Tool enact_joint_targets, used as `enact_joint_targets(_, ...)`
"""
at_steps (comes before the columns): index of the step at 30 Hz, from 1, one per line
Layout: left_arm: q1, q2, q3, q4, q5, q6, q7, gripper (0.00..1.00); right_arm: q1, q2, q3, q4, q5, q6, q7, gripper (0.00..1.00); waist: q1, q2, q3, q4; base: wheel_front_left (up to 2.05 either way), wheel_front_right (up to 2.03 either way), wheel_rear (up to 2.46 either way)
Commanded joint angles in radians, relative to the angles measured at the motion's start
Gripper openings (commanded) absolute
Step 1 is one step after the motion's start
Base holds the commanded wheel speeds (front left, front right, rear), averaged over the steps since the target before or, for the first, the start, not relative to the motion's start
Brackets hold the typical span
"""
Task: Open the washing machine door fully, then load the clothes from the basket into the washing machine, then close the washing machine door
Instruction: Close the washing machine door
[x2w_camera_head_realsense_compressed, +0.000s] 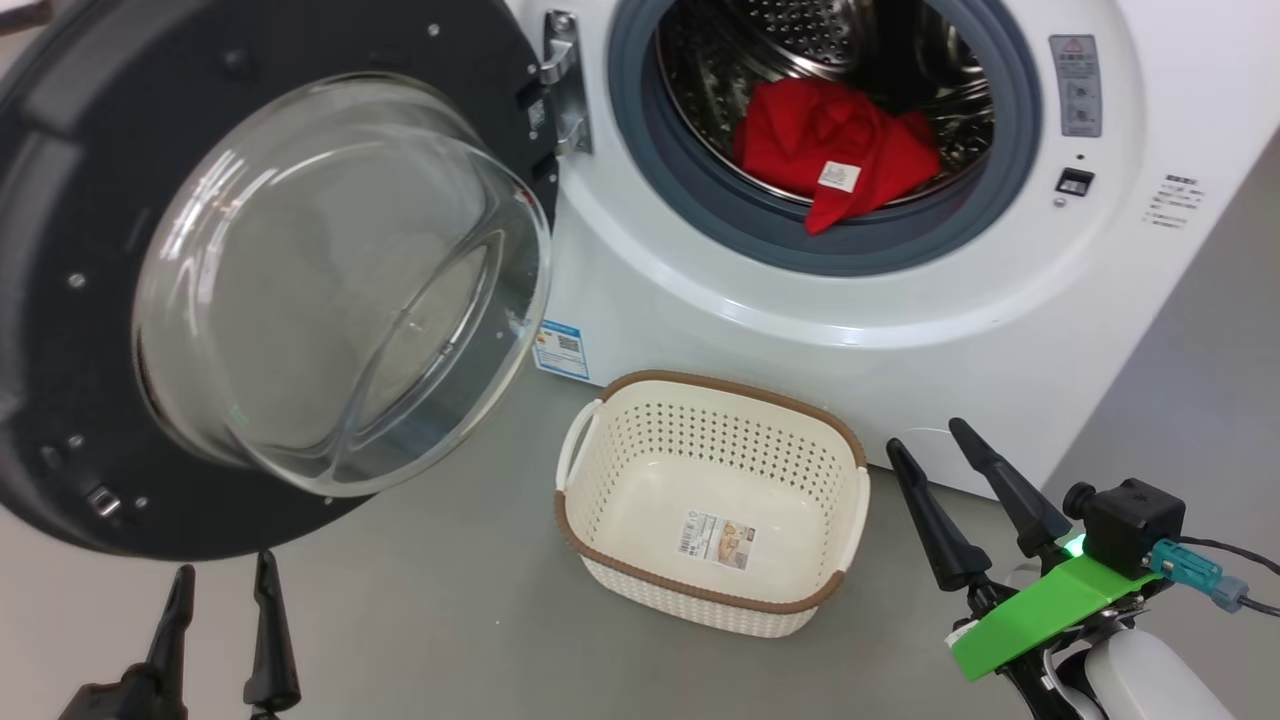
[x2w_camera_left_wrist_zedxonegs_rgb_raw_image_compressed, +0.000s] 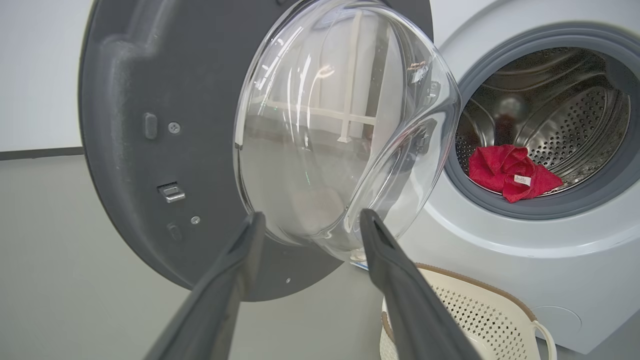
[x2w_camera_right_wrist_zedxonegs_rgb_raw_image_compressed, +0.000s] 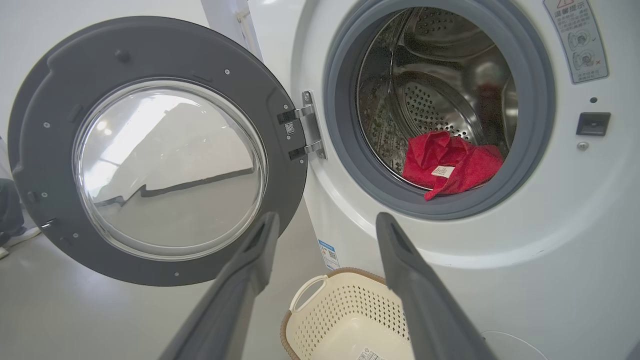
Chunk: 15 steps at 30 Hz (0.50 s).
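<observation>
Clothes — crumpled red — lie in perforated steel drum; left pincer, right pincer apart

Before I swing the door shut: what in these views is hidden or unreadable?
- Head view: the washing machine door's outer face, turned away; its left side is cut off by the frame edge.
- All views: how many clothes there are; they lie bunched together.
- Head view: the white label's print, too small to read.
- Right wrist view: the basket's right part, behind a finger of the right gripper.
</observation>
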Motion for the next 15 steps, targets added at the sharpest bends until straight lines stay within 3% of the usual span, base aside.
enact_joint_targets(1,-0.011,0.012,0.036,-0.028,0.009,0.008,-0.008,1.0,0.012,-0.008,0.019,-0.021,0.007,0.002,-0.005,1.0,0.0,0.0,-0.003,0.021,0.0,0.0,0.0)
enact_joint_targets(15,0.001,0.012,0.047,-0.032,0.002,0.013,-0.008,1.0,0.011,-0.005,0.035,-0.014,0.012,0.002,-0.005,1.0,0.0,0.0,-0.015,0.071,0.0,0.0,0.0)
